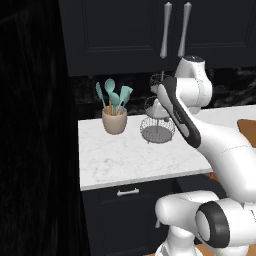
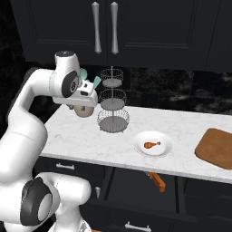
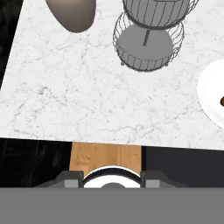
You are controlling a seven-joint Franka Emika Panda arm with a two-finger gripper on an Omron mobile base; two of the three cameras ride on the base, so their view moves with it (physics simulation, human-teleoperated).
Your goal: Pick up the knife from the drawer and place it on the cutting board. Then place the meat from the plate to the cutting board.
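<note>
Reaching down for the knife in the open drawer risks striking the worktop edge or wire stand. End effector state: open and empty.

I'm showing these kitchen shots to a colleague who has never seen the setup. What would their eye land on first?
Probably the big white arm rising in the foreground over the pale marble counter, set against black cabinets. Next, the white plate with the small orange-brown meat on it near the counter's front edge, the reddish-brown cutting board to its right, and the wire tiered stand behind. The teal spatulas in their beige pot add colour at the back.
</note>
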